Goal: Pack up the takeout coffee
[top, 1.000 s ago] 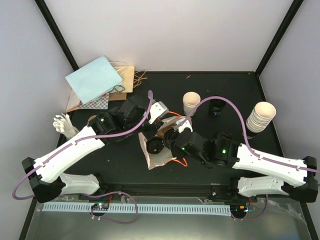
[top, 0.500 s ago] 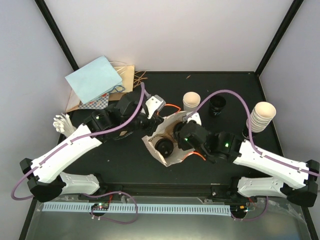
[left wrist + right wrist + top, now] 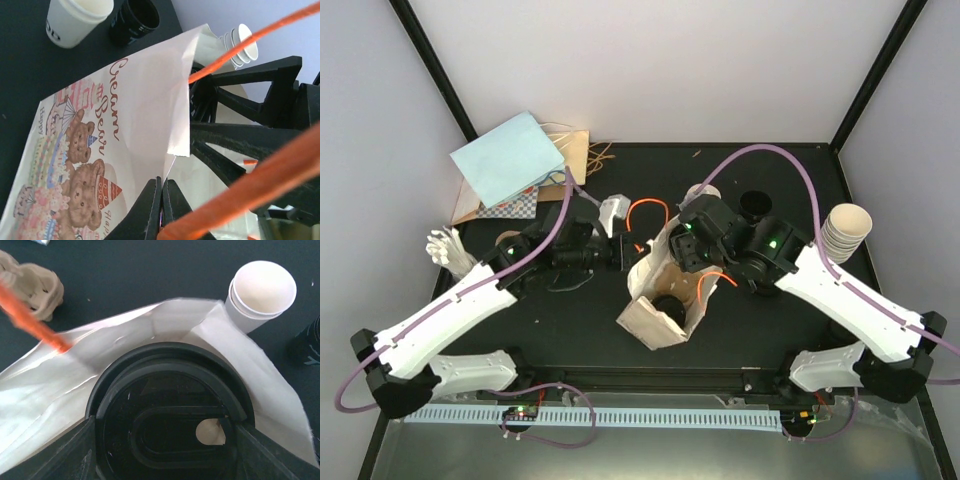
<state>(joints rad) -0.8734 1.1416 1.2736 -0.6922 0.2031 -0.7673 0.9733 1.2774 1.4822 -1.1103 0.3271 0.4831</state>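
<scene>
A lidded coffee cup [image 3: 170, 415] is gripped between the widely spread right fingers [image 3: 60, 455] at the paper bag's [image 3: 100, 140] mouth. The bag's paper rim is pinched by the closed left fingers [image 3: 147, 207]. Beyond, an open cup [image 3: 260, 287] is seen on the worktop [image 3: 150, 270].

Even bright light; close-range blur

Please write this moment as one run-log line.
left tool: shut on bag | right tool: shut on cup | cup: in bag mouth | bag: open
</scene>
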